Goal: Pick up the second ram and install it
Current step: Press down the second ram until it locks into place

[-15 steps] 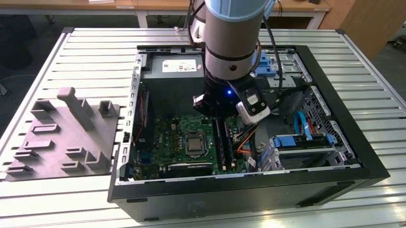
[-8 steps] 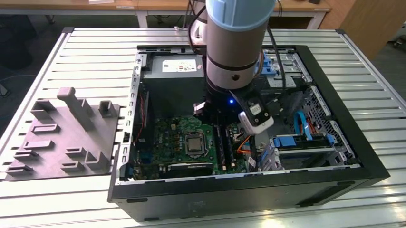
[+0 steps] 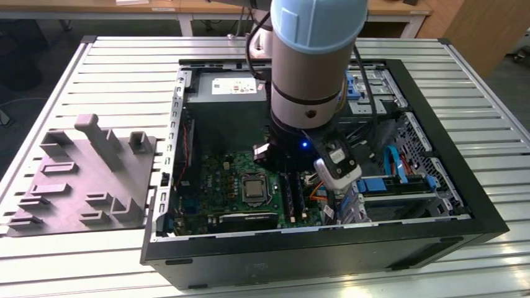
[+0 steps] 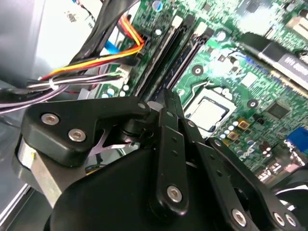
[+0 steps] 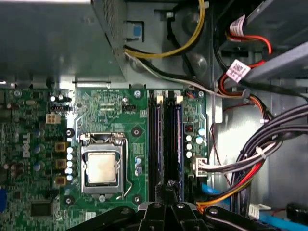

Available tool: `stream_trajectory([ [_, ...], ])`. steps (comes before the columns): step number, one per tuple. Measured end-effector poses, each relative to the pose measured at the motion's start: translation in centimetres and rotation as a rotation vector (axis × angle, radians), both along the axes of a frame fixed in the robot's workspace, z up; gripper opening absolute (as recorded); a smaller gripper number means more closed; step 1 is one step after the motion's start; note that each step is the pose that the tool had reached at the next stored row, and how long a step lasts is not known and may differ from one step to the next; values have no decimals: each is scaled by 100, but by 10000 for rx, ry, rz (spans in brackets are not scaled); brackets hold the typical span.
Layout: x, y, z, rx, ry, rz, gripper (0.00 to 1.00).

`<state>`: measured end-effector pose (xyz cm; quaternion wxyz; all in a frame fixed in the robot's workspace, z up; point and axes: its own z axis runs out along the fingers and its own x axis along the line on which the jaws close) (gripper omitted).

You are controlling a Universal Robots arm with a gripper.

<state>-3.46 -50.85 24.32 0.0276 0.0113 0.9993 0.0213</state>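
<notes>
Second ram (image 5: 178,139), thin dark board upright in slot; tool (image 5: 166,195) fingers pinched together above.

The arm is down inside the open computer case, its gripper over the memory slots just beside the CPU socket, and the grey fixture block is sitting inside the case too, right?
Not quite. The grey fixture block sits outside the case, on the slatted table at the exterior view's left. The rest holds: the gripper is over the memory slots beside the CPU socket, as the first wrist view shows.

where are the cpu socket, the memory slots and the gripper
cpu socket (image 5: 102,167), first wrist view, on the metal lid
memory slots (image 5: 165,139), first wrist view, mid-length
gripper (image 5: 166,190), first wrist view, at the fingertips
</notes>
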Motion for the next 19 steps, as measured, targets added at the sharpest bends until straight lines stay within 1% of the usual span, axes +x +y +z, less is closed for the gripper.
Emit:
stream_trajectory([
  [3,0,-45,-1,0,0,-1,10],
  [11,-1,-133,-37,-1,0,-2,10],
  [16,0,-145,-95,-7,0,-3,10],
  [19,0,-145,-99,-16,0,-3,10],
])
